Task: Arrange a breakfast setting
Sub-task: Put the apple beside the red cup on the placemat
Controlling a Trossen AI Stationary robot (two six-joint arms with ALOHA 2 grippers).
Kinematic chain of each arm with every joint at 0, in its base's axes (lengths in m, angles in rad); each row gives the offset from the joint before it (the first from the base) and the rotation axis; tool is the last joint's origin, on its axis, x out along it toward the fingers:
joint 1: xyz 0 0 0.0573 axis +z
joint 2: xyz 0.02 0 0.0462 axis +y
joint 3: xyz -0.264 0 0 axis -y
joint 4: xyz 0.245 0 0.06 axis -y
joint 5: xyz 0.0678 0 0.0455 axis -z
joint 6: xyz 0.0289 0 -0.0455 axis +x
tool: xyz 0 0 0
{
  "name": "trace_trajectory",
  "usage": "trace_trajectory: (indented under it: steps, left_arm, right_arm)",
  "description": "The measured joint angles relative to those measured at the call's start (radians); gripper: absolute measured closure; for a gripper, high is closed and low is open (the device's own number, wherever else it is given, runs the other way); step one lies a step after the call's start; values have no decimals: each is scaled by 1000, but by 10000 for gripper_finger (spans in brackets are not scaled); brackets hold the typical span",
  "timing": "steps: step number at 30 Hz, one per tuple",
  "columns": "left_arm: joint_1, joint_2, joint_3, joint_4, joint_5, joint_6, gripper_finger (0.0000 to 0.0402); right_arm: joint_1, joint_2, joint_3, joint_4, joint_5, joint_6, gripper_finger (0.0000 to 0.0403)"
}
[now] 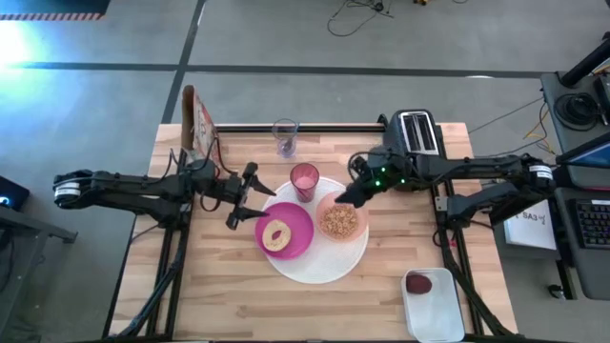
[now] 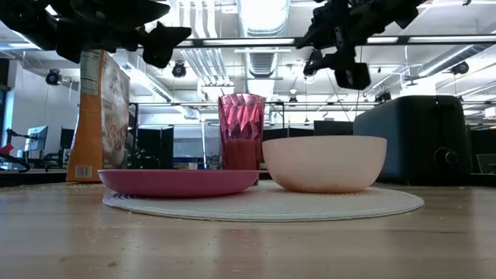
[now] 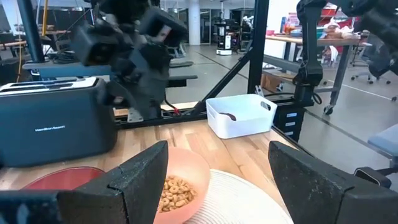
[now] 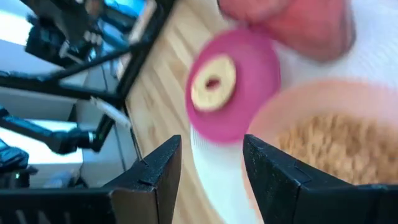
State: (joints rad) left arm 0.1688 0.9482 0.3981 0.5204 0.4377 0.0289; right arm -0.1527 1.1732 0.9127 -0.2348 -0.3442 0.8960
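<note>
A big white placemat [image 1: 324,269] lies mid-table. On its left part rests a magenta plate [image 1: 297,221] with a bagel [image 1: 277,234]; on its right part stands a pale pink bowl [image 1: 340,221] of cereal. A pink tumbler [image 1: 304,181] stands at its far edge, with a clear glass [image 1: 285,136] behind it. A dark red fruit [image 1: 419,282] lies in a white tray [image 1: 440,314]. My left gripper [image 1: 246,196] is open and empty, above the table left of the magenta plate. My right gripper [image 1: 351,195] is open and empty, above the bowl's far rim. No spoon shows plainly.
A cereal box [image 1: 198,119] stands at the far left and a black toaster [image 1: 416,133] at the far right. The white tray sits at the near right corner. Bare wood lies along the near edge and at the near left.
</note>
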Motion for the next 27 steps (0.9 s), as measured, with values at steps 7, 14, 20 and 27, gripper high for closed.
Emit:
trace_trajectory:
  steps: [7,14,20,27]
  left_arm:
    - [0,0,0,-1,0,11,141]
    - [0,0,0,-10,0,-99,141]
    - [0,0,0,-28,0,-118,141]
    - [0,0,0,-28,-56,-117,141]
  right_arm:
    - [122,10,0,-22,-4,109,242]
    - [279,10,0,-28,-5,291,243]
    - [425,5,1,-143,-5,487,243]
    - [592,3,1,-294,-5,706,243]
